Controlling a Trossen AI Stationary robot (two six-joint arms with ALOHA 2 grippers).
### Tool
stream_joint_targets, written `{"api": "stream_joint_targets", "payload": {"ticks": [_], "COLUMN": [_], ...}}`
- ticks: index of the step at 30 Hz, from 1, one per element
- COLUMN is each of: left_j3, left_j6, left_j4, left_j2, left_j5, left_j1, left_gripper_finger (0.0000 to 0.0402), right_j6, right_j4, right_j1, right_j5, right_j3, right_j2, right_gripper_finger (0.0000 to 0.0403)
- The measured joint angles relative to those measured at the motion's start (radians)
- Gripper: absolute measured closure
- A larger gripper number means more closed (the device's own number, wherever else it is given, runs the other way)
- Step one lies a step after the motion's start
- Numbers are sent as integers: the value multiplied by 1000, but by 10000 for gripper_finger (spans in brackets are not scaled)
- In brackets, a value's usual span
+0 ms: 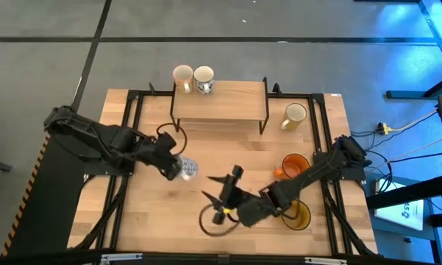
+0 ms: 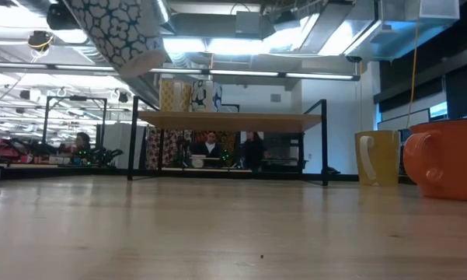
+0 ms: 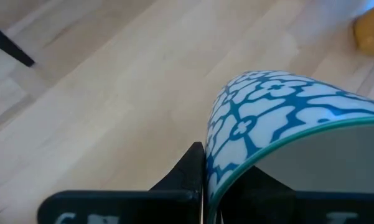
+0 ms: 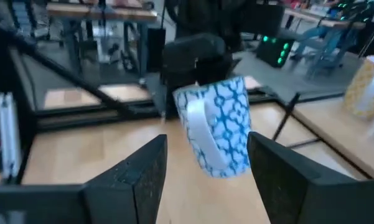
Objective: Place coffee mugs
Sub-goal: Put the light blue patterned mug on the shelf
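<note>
My left gripper (image 1: 178,165) is shut on the white mug with the blue printed pattern (image 1: 189,168), held in the air over the middle of the table (image 2: 116,31). My right gripper (image 1: 222,185) is open, a little to the right of that mug and facing it; in the right wrist view the mug (image 4: 215,127) shows beyond the gap (image 4: 205,186) with its handle toward me. A cream mug and a white mug with a dark printed pattern stand on the shelf top. A cream mug (image 1: 295,115), an orange mug (image 1: 294,165) and an amber mug (image 1: 298,215) stand on the table's right side. My left gripper holds the patterned mug at its rim (image 3: 236,168). One finger (image 3: 187,174) lies on the outside of the wall, and the other seems to be inside the mouth. The fingers come steeply down from the table's left. The mug is lifted clear and tilted, base (image 2: 144,61) toward the right.
A wooden shelf on a black metal frame (image 1: 219,103) stands at the table's far side, with room on its top to the right of the two mugs. Bare table lies under the held mug (image 2: 217,225). People sit in the room beyond the table.
</note>
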Motion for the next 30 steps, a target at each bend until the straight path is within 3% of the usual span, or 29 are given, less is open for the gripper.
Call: {"api": "stream_joint_targets", "payload": {"ticks": [11, 21, 25, 30], "left_j3": [0, 0, -1, -1], "left_j6": [8, 8, 3, -1], "left_j4": [-4, -7, 0, 3], "left_j2": [11, 44, 63, 77], "left_j5": [10, 15, 16, 23], "left_j1": [49, 69, 68, 67], "left_gripper_finger": [385, 385, 385, 385], "right_j6": [-89, -90, -91, -91], "right_j4": [111, 143, 151, 145], "right_j1": [-101, -130, -152, -171], "right_j5": [-107, -75, -88, -145], "right_j3": [-1, -1, -1, -1], "right_j2": [89, 151, 156, 161], "right_gripper_finger": [194, 197, 227, 295]}}
